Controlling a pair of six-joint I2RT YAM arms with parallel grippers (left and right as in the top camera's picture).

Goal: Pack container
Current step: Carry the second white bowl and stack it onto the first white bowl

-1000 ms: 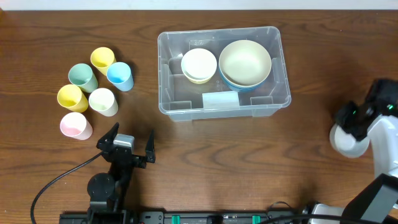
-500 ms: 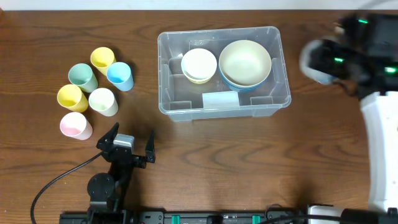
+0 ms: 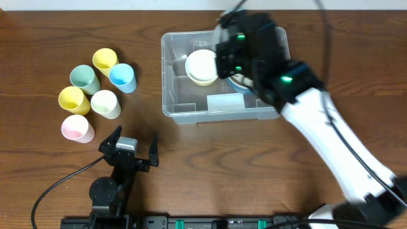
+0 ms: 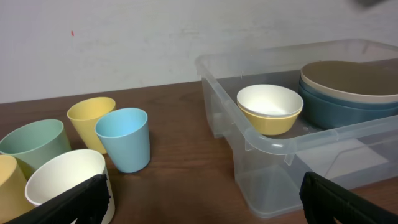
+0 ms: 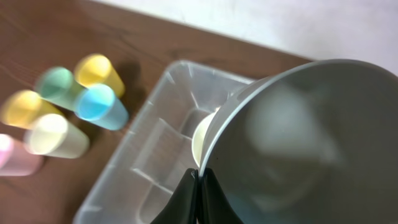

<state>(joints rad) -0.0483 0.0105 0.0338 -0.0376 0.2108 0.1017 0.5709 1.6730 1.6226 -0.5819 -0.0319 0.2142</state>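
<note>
The clear plastic rectangular container [image 3: 191, 108] sits on the brown wooden table [image 3: 57, 25], a little back from the middle, open side up. Its long axis runs left to right across the table, and the white label [image 3: 225, 102] is on the long wall nearer the arms' bases.

The right gripper [image 5: 199, 177] hangs over the container's right half. Its fingers [image 5: 185, 198] are pinched together on the rim of a small white round bowl [image 5: 298, 124], which it holds tilted above the bin. The left gripper [image 3: 137, 132] is low over the table in front of the container's left corner, well apart from it. Its fingers [image 4: 81, 202] are spread wide with nothing between them.

Inside the container, a small white bowl nested in a yellow one [image 4: 269, 107] sits left of centre. Beside it, on the right, a wide beige bowl [image 4: 351, 78] rests in a blue bowl [image 4: 336, 112].

A cluster of six pastel plastic cups [image 3: 105, 102] stands upright to the left of the container.
</note>
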